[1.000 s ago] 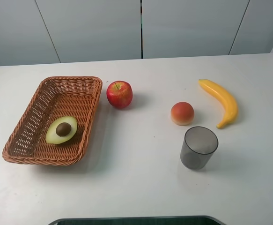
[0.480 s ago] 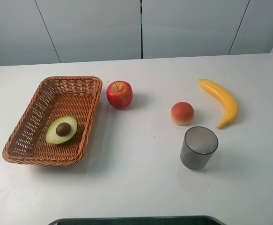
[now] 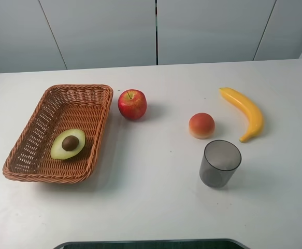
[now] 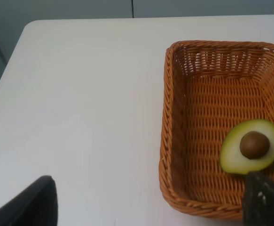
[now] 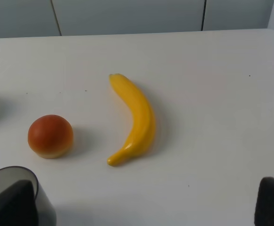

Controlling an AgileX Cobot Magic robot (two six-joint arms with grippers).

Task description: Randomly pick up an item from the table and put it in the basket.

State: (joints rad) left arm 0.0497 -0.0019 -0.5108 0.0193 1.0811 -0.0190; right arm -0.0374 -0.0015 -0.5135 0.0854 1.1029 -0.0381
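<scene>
The halved avocado (image 3: pixel 68 143) lies flesh up with its brown pit showing inside the brown wicker basket (image 3: pixel 39 116), near the basket's front end, on the left of the white table (image 3: pixel 151 197). It also shows in the left wrist view (image 4: pixel 250 146), inside the basket (image 4: pixel 174 141). Neither arm shows in the exterior high view. My left gripper (image 4: pixel 151 190) is open and empty, drawn back from the basket, with one dark fingertip (image 4: pixel 264 200) close to the avocado in that view. My right gripper (image 5: pixel 144 195) is open and empty above the table's right part.
A red apple (image 3: pixel 132 104) stands just right of the basket. An orange-red peach (image 3: pixel 201 125), a yellow banana (image 3: pixel 245 111) and a grey translucent cup (image 3: pixel 220 163) are on the right half. The peach (image 5: pixel 50 136), banana (image 5: pixel 136 118) and cup (image 5: pixel 14 181) show in the right wrist view.
</scene>
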